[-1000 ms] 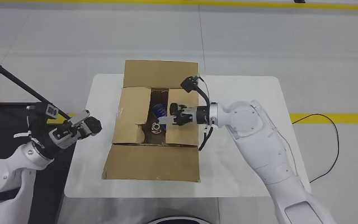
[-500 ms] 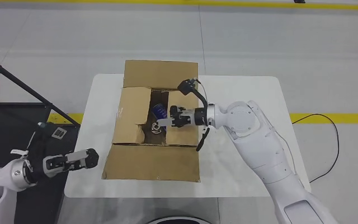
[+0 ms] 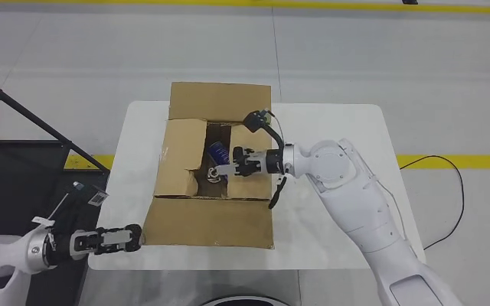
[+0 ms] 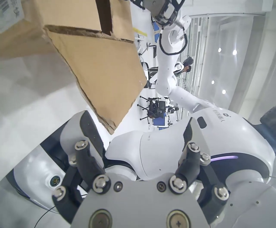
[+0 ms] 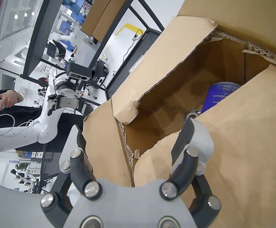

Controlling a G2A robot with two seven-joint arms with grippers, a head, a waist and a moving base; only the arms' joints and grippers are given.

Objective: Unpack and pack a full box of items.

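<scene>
Blue can (image 5: 222,95): white lettering runs along its side inside the box (image 5: 237,140); too small for me to read with any trust.
Label (image 4: 9,13): white sticker on the box's outer corner, barcode bars and black characters, cut off at the edge, unreadable from my seat.

The flaps of the box (image 3: 184,149) cover most of its inside, so its contents are largely hidden. A blue can (image 5: 217,97) shows only partly past one flap. The small metal piece (image 5: 192,113) beside it is partly covered by a finger (image 5: 194,138) of the right gripper (image 5: 135,131), and what it is cannot be told. In the left wrist view the box runs off the picture's edge.
</scene>
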